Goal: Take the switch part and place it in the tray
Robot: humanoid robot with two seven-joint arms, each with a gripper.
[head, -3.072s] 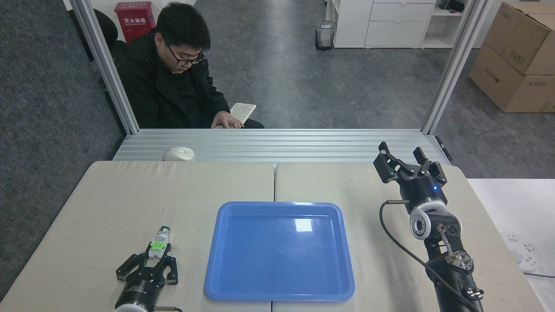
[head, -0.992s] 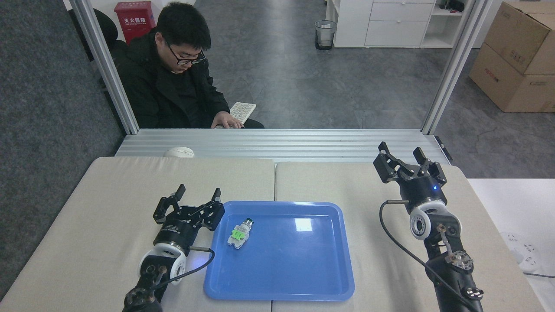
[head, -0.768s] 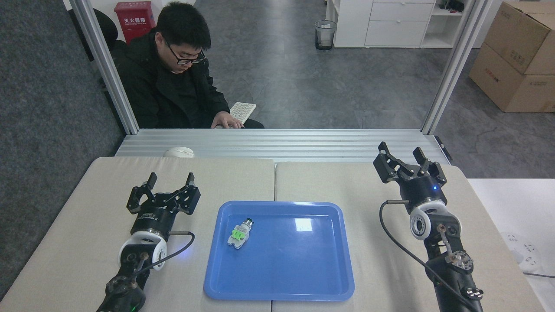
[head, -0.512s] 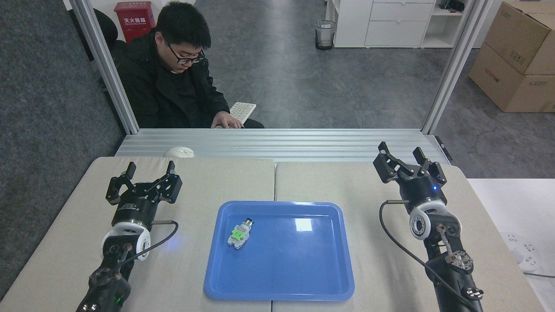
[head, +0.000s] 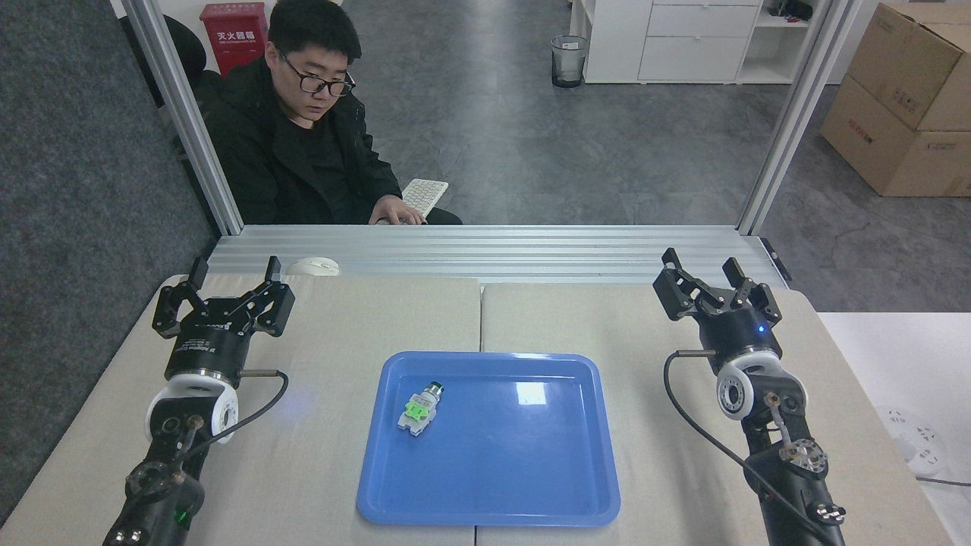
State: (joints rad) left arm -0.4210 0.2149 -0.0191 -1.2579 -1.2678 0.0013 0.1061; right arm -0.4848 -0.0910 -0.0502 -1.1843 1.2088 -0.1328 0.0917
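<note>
Head view, switch part: the switch part lies on its side inside the tray, toward the 10 o'clock corner, cap pointing to 1 o'clock.
Head view, left gripper: the left gripper hangs over the desk at 10 o'clock of the tray, well apart from it, jaws spread and empty.
Head view, right gripper: the right gripper at 2 o'clock, jaws apart, holding nothing.
Risk: little; a low arm sweep could clip the tray rim and roll the part.
Surroundings: a person at 11 o'clock beyond the desk, with a keyboard; a mouse just beside the left gripper.
Obstruction: nothing crowds the tray.
</note>
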